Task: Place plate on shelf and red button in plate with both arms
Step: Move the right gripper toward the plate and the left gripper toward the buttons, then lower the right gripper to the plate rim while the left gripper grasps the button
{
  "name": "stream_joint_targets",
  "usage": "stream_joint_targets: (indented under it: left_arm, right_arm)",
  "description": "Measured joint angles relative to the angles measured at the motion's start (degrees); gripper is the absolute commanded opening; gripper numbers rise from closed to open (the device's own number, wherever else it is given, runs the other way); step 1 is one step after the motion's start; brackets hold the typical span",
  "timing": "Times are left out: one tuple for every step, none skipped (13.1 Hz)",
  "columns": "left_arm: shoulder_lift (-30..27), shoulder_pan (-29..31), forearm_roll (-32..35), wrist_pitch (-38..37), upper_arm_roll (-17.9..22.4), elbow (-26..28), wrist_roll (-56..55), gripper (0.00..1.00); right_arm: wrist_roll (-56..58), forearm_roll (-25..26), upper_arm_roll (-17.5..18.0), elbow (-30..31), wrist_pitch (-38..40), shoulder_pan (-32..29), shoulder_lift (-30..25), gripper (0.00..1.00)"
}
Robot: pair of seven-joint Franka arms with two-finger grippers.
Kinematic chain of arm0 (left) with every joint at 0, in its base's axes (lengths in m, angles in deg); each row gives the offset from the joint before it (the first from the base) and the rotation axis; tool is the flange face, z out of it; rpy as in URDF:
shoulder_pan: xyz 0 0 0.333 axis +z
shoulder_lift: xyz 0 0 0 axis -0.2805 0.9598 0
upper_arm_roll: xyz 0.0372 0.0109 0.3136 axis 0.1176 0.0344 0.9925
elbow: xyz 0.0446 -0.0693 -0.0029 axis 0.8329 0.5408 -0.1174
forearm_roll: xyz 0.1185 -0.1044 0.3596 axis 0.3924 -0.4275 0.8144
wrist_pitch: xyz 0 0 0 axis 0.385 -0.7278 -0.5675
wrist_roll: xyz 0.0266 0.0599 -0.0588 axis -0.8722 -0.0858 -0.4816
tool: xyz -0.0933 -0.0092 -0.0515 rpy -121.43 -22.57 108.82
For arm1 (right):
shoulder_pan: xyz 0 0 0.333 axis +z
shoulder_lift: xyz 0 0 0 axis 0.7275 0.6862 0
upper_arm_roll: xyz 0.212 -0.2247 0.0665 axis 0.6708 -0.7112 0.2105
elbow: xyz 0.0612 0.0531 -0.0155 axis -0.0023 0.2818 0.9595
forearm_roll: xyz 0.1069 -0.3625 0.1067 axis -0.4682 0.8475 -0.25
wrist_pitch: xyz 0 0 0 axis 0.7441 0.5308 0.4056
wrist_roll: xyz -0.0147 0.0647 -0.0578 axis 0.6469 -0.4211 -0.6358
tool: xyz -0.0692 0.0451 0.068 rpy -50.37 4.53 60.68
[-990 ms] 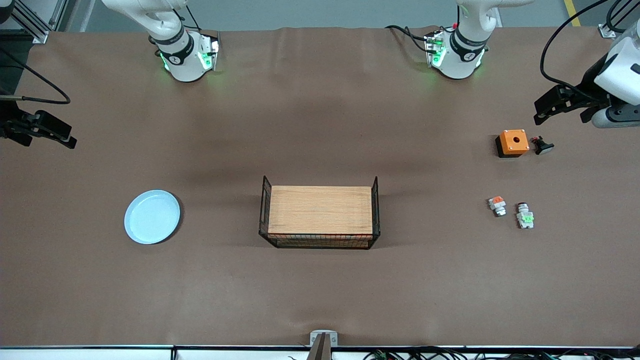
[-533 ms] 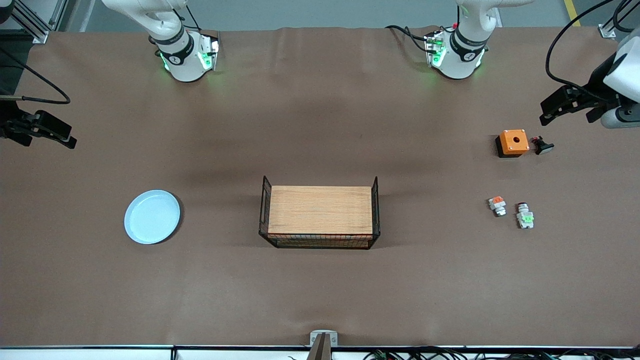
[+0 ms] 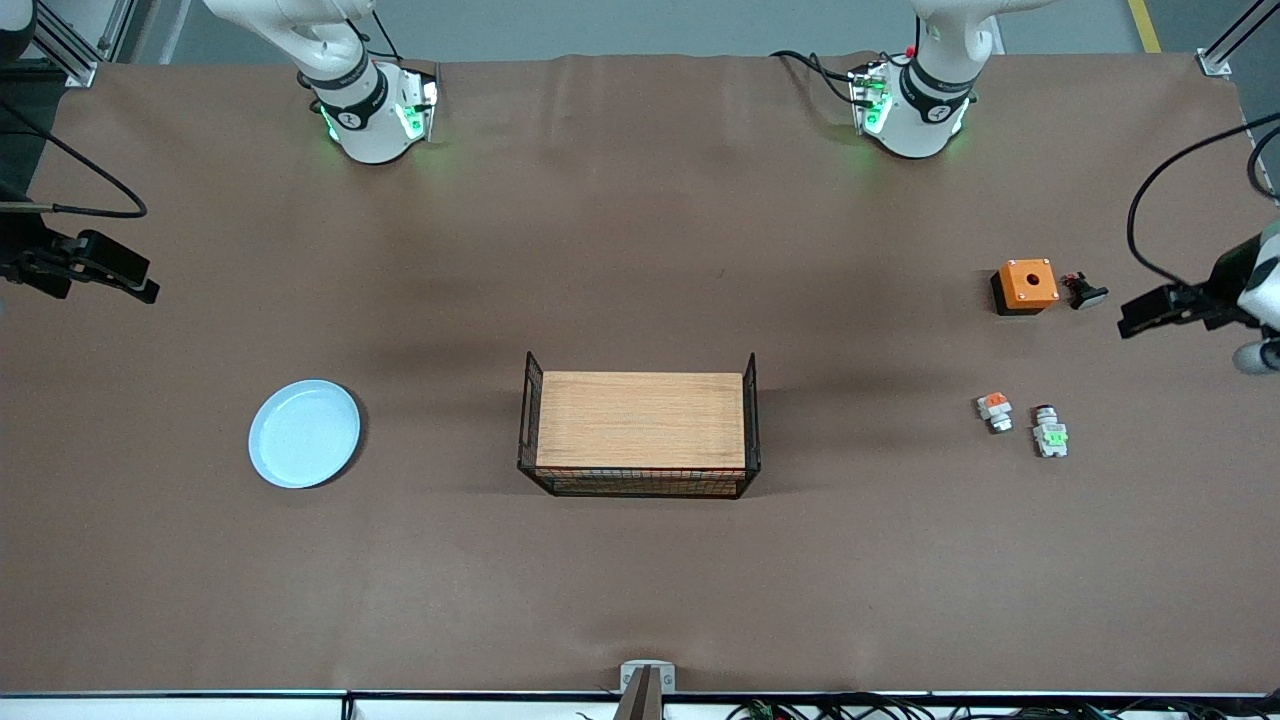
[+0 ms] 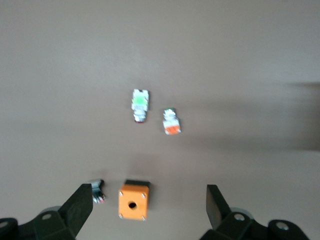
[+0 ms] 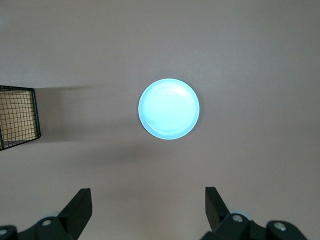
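The pale blue plate (image 3: 304,433) lies flat on the table toward the right arm's end; it also shows in the right wrist view (image 5: 169,109). The red button (image 3: 1049,433), a small white module with an orange tab, lies toward the left arm's end and shows in the left wrist view (image 4: 140,104). My left gripper (image 3: 1140,315) is open and empty in the air over the table's end beside the orange box; its jaws (image 4: 148,200) stand wide apart. My right gripper (image 3: 135,283) is open and empty in the air (image 5: 148,202), apart from the plate.
A wire basket (image 3: 640,488) holding a wooden board (image 3: 640,420) stands mid-table. A similar white module with a green tab (image 3: 994,410) lies beside the red button. An orange box with a hole (image 3: 1026,285) and a small dark part (image 3: 1085,292) lie farther from the camera.
My left gripper has swung toward the front camera and outward toward the table's end. My right gripper has barely shifted. Nothing on the table has moved.
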Motion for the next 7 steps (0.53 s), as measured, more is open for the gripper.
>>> stream_joint_targets:
  left_arm:
    - [0.45, -0.07, 0.62, 2.96, -0.05, 1.85, 0.0, 1.0]
    - [0.73, -0.05, 0.83, 5.2, -0.08, 3.52, 0.0, 1.0]
    - [1.02, 0.14, 0.94, 6.45, -0.06, 4.7, 0.0, 1.0]
    - [1.46, 0.58, 1.06, 7.61, -0.02, 5.7, 0.0, 1.0]
    - [1.98, 1.22, 1.12, 9.12, 0.01, 6.62, 0.0, 1.0]
    - [2.66, 1.93, 1.14, 11.39, 0.02, 7.89, 0.0, 1.0]
    - [3.57, 2.65, 1.16, 14.55, 0.04, 9.59, 0.0, 1.0]
  right_arm:
    - [0.0, 0.0, 0.0, 0.0, -0.02, 0.12, 0.4, 1.0]
    - [0.0, 0.0, 0.0, 0.01, -0.04, 0.17, 0.97, 1.0]
    - [0.0, 0.03, -0.04, 0.06, 0.07, 0.17, 1.7, 1.0]
    - [0.0, 0.09, -0.2, 0.15, 0.65, 0.16, 2.68, 1.0]
    - [0.0, 0.23, -0.44, 0.27, 1.36, 0.04, 3.87, 1.0]
    - [0.06, 0.58, -0.68, 0.5, 1.7, -0.31, 5.39, 1.0]
    - [0.28, 0.99, -0.95, 0.86, 1.59, -0.94, 7.31, 1.0]
